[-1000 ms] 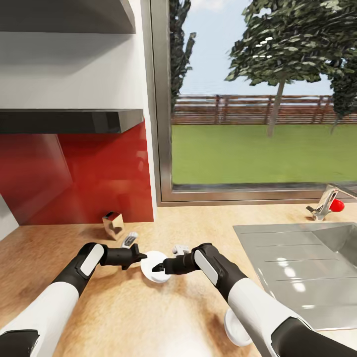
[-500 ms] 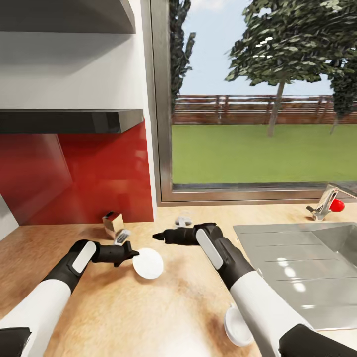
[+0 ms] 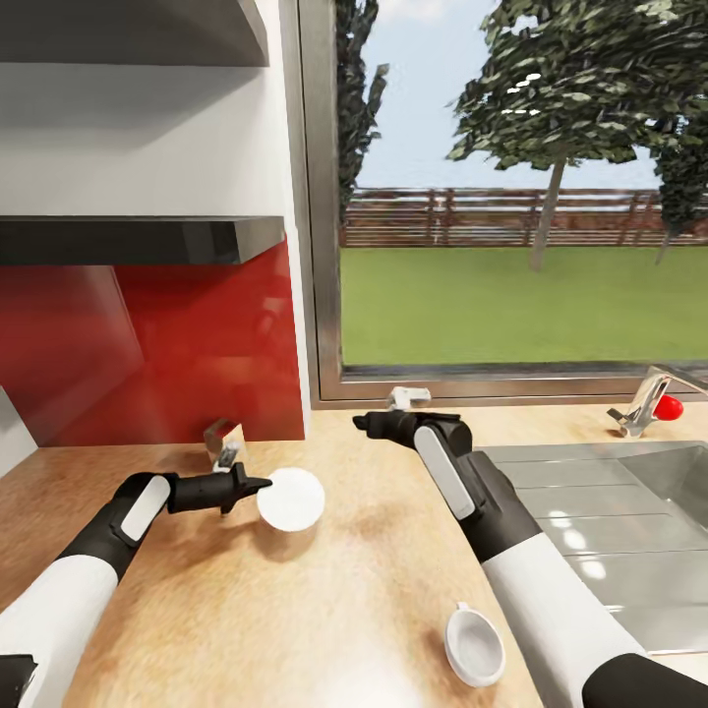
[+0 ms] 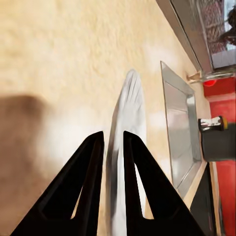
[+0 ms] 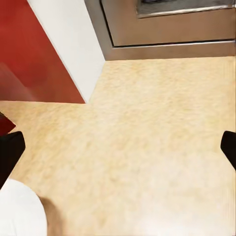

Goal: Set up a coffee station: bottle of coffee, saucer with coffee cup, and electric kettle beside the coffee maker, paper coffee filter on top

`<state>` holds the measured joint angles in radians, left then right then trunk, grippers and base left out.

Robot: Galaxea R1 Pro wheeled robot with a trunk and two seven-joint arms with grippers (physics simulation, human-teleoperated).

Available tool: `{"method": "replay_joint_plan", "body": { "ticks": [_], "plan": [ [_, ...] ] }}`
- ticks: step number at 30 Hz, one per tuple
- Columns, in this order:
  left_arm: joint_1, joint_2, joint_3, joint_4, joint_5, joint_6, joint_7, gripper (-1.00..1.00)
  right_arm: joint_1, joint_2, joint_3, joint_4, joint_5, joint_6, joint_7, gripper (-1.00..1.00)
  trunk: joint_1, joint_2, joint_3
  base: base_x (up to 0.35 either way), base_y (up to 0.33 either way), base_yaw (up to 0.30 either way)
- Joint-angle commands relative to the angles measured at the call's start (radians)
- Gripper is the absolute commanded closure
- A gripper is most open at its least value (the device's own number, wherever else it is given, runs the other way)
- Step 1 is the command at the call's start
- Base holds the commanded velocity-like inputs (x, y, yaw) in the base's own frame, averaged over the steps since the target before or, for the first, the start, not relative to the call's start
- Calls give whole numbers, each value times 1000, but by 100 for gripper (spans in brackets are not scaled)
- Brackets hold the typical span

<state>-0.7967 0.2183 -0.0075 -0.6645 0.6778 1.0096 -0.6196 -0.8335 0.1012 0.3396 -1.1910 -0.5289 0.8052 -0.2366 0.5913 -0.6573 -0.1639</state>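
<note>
Left tool (image 3: 254,483) is pinching the small flat round white saucer (image 3: 291,499) by its rim above the light beige speckled surface (image 3: 324,610).

In the left wrist view the two black fingers (image 4: 91,167) are closing on the thin white edge, the plate tilted and lifted, casting a shadow below. The right tool (image 3: 362,423) is hovering near the window frame with its tips spread wide and nothing between them. A small plain white rounded cup (image 3: 474,644) is resting well apart, beside the steel sink (image 3: 590,511).
</note>
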Motion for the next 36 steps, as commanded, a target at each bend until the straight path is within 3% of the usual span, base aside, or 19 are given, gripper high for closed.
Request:
{"method": "replay_joint_plan", "body": {
  "ticks": [1, 10, 11, 12, 21, 25, 32, 36],
  "plan": [
    [0, 2, -2, -6, -7, 1, -12, 100, -1, -1, 1, -6, -11, 2, -10, -100, 0, -1, -2, 0, 0, 0],
    [4, 6, -3, -68, -7, 1, -46, 100, -1, -4, 5, -54, -8, 2, -17, -100, 0, -1, -2, -54, -106, 0],
    [4, 6, -3, -69, -7, 0, -46, 100, -1, -3, 5, -55, 2, 2, -18, -100, 0, -1, -2, -230, -212, -19],
    [5, 6, 0, -67, -7, -2, -46, 100, -1, -1, 5, -55, 47, 2, -20, -100, 0, -1, -1, -273, -189, -188],
    [1, 7, 9, -69, -9, -1, -45, 100, -1, -1, 6, -55, 51, 2, -21, -100, 0, -1, 9, -274, -187, -197],
    [-13, 22, 9, -69, -9, 0, -44, 100, -1, -1, 6, -55, 51, 2, -23, -100, 0, -1, 13, -274, -187, -220],
    [-15, 28, 8, -69, -7, -2, -44, 100, -1, 0, 7, -55, 49, 0, -123, -100, 0, -1, 22, -274, -187, -224],
    [-16, 29, 8, -79, -7, -2, -44, 100, 0, 1, 8, -55, 49, -1, -147, -100, 0, -1, 24, -274, -187, -115]
  ]
}}
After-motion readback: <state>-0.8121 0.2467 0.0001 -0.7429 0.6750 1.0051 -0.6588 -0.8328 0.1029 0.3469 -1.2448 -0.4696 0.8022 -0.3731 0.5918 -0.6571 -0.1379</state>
